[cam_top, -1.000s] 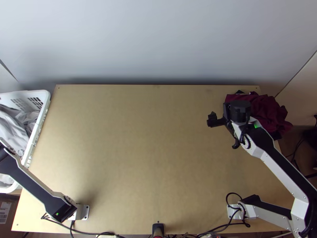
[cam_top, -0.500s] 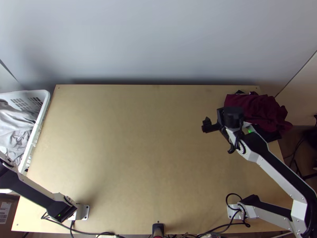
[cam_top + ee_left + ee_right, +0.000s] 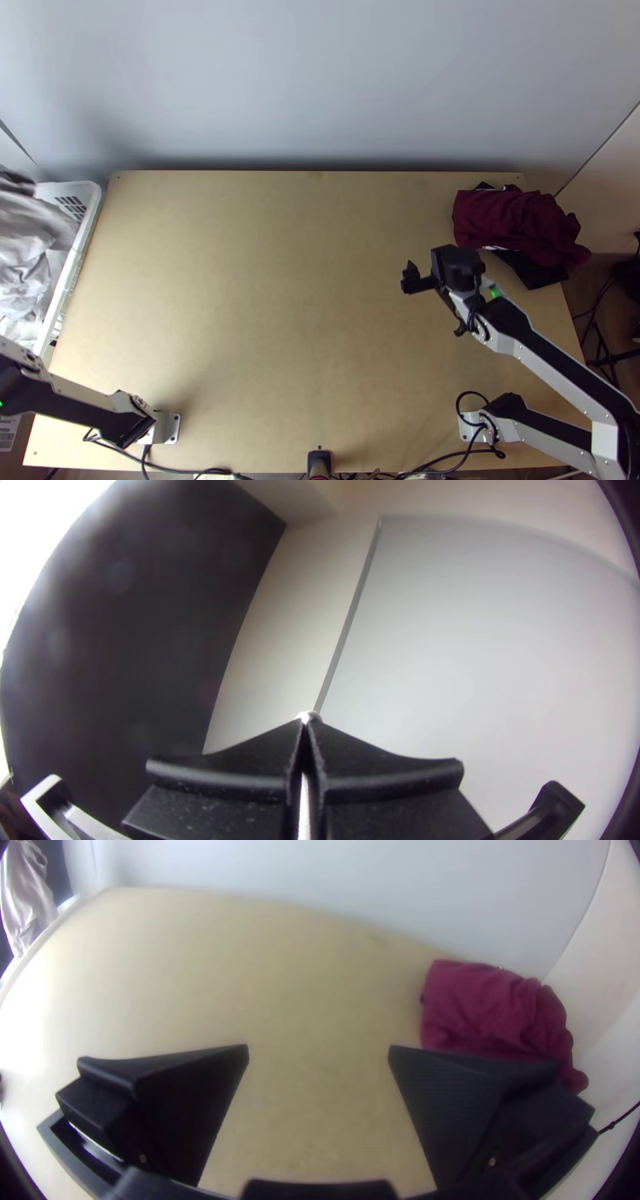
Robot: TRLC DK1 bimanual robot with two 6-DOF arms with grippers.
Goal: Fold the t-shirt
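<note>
Left end effector [image 3: 308, 721] clenched on shirt [image 3: 27, 900], nine o'clock; right end effector [image 3: 319, 1048] released — so thin a pinch might slip!

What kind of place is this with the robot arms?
Probably a robot workshop for practising laundry: two robot arms stand at a wooden table, with grey cloth at a white basket and dark red cloth bunched near a corner.

No readable text or numbers.
</note>
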